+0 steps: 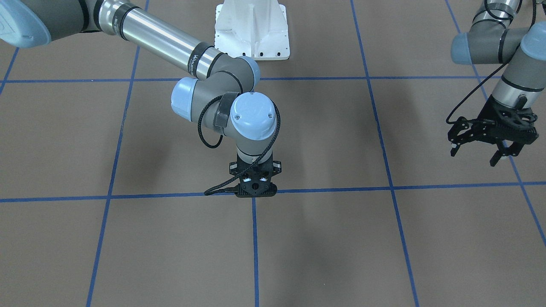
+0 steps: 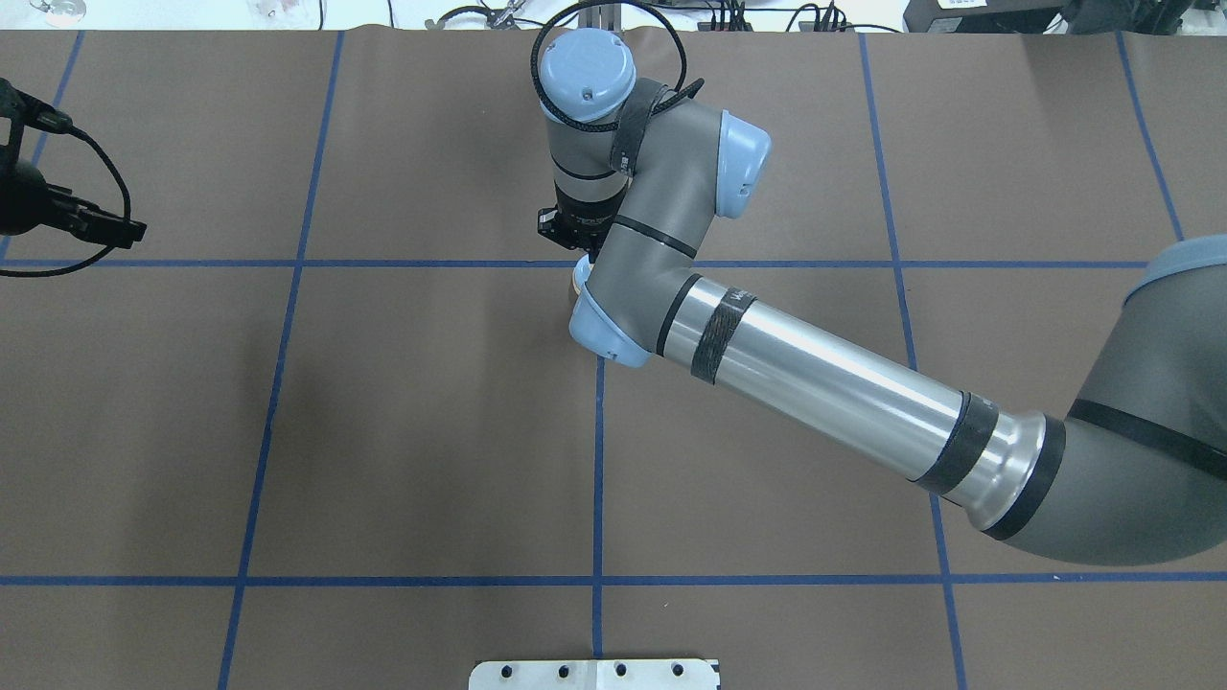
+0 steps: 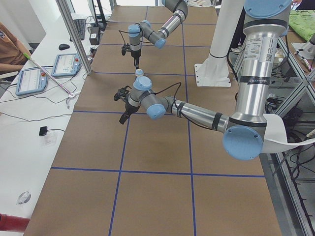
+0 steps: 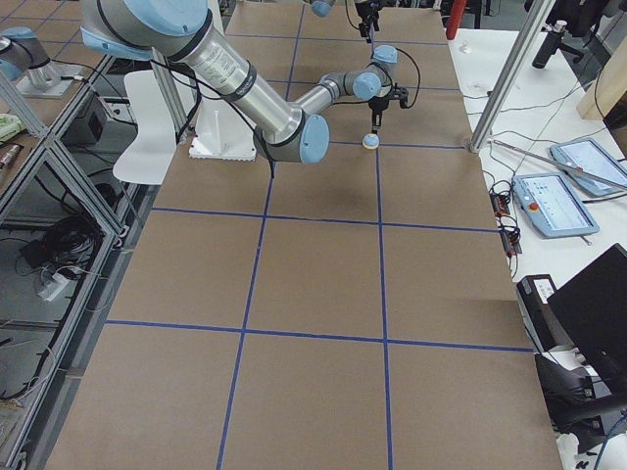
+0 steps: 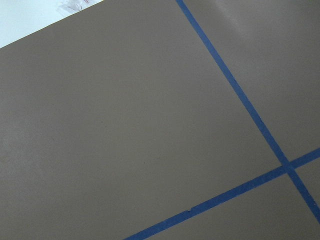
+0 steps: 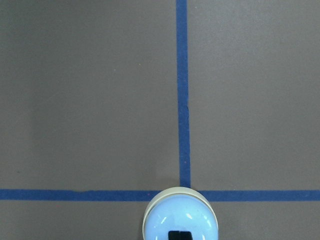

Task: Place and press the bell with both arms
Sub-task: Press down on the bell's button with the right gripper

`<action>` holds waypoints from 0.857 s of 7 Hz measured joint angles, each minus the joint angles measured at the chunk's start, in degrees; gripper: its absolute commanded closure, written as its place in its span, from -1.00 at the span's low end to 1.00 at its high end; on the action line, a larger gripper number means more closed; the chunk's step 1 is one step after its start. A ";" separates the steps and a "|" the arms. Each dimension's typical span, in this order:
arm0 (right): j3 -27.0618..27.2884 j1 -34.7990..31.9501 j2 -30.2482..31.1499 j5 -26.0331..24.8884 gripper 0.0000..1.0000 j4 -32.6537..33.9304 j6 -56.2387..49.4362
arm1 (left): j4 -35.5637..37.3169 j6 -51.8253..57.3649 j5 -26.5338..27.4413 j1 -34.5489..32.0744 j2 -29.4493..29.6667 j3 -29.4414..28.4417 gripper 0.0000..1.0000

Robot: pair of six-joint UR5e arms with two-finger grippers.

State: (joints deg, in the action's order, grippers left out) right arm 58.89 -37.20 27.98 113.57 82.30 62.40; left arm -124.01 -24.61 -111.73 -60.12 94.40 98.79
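Bell [image 6: 162,222] sits where the blue tape [image 6: 184,177] lines cross, midway between the bench [image 1: 341,256] ends and nearer the operators' edge. Risk: an off-centre push makes the tip skid off the bell's top, so the bell slides or tips. Right pincer [image 6: 180,234] closed, gripping nothing, tip at the bell's top; contact unclear. Left pincer [image 1: 474,156] spread wide, empty, well apart.

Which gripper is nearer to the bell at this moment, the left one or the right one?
Right. The right gripper stands directly over the bell; the left gripper hangs far off to the side, open.
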 measured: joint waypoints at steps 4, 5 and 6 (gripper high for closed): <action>-0.64 0.54 0.22 -0.02 1.00 -0.38 0.00 | -0.02 -0.02 0.02 -0.02 -0.01 0.00 -1.00; -0.87 0.62 0.20 -0.02 1.00 -0.72 0.00 | -0.02 -0.06 0.02 -0.03 -0.01 0.00 -1.00; -0.99 0.67 0.20 -0.02 1.00 -0.90 0.00 | -0.06 -0.10 0.02 -0.04 -0.01 0.00 -1.00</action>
State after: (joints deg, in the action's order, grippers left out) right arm 57.90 -36.53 28.18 113.55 81.40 62.40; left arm -124.08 -24.71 -111.71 -60.15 94.39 98.79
